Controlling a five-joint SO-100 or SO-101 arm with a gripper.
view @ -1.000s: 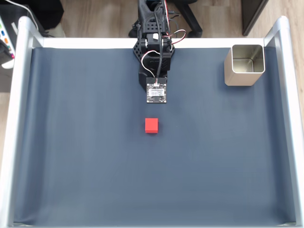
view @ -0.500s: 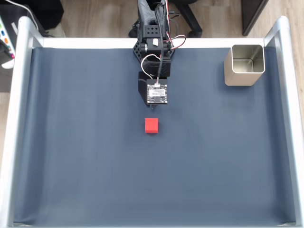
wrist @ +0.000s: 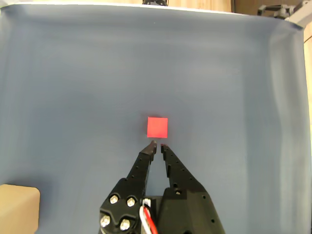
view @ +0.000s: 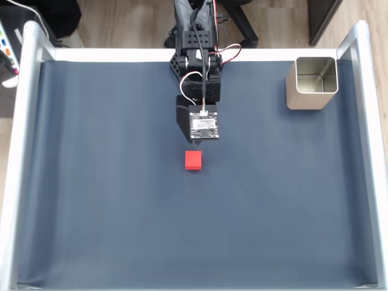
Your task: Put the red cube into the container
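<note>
The small matte bright-red cube (view: 193, 160) is sitting flat on the dark blue-grey mat (view: 109, 200), roughly mid-table in the fixed view, not touching anything. In the wrist view the same cube (wrist: 157, 126) sits just past the tips of the black two-finger gripper (wrist: 158, 145), pretty much dead centre on the line between the fingers. There's a thin strip of mat showing between the fingertips and the near edge of the cube, so they look close but apart.

The gripper's fingers are nearly together, only a narrow slit between the tips, and it's got nothing in it. That gap looks narrower than the cube.

From the fixed view the black arm (view: 197, 54) reaches down from the top edge of the table, with its wrist camera board (view: 204, 125) hanging just above the cube in the picture. The fingertips themselves just poke out past that board's lower edge there.

The square open-topped silver-beige metal tin (view: 314, 83) stands upright in the top right corner of the mat in the fixed view, well away from both cube and gripper. Silver rails (view: 18, 151) frame the table's sides.
</note>
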